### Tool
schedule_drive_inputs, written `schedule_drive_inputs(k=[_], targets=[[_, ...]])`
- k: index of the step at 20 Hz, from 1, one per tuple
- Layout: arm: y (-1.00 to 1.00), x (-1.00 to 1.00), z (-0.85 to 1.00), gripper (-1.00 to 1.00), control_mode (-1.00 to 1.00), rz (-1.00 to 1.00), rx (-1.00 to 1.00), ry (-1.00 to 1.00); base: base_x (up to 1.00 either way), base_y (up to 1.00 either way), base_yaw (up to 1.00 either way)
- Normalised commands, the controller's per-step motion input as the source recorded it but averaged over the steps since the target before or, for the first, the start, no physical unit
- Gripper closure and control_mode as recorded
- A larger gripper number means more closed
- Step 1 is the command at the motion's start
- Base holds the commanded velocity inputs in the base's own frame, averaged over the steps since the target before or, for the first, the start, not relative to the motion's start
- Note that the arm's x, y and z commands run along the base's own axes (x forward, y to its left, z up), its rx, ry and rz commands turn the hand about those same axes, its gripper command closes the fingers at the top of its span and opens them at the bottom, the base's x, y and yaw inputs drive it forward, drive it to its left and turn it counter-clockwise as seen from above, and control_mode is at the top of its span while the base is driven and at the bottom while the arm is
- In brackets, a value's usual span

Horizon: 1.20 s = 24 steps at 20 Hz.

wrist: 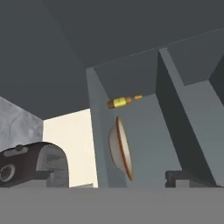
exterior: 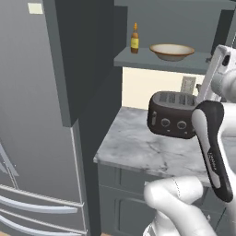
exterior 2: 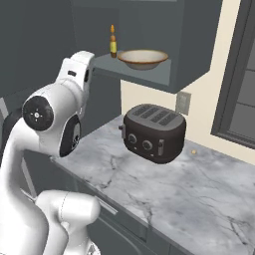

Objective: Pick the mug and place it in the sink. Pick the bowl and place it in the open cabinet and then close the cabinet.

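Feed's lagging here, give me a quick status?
Tool open, empty. Bowl on cabinet shelf beside small bottle. Cabinet not yet closed. Toaster on counter below.

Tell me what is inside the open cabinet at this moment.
On the cabinet shelf stand the tan bowl and a small yellow bottle, apart. The upper part of the cabinet lies outside the pictures.

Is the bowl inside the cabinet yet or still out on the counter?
Inside. The bowl sits upright on the cabinet shelf beside a small bottle, above the toaster on the counter.
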Motion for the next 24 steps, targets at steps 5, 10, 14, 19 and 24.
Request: schedule_drive_inputs(k=[5, 10, 14, 19, 24], targets=[[0.34, -0.88, 0.24, -1.0, -1.0, 0.0, -0.08, -0.2, 0.0, 0.0, 0.0], [0.36, -0.8, 0.24, -1.0, -1.0, 0.0, -0.09, -0.06, 0.0, 0.0, 0.0], [0.52, -0.71, 0.04, -1.0, -1.0, 0.0, -0.06, 0.0, 0.0, 0.0, 0.0], [0.56, -0.73, 0.0, -1.0, -1.0, 0.0, -0.04, 0.0, 0.0, 0.0, 0.0], [0.53, -0.8, 0.0, -1.0, -1.0, 0.0, -0.05, 0.0, 0.0, 0.0, 0.0]])
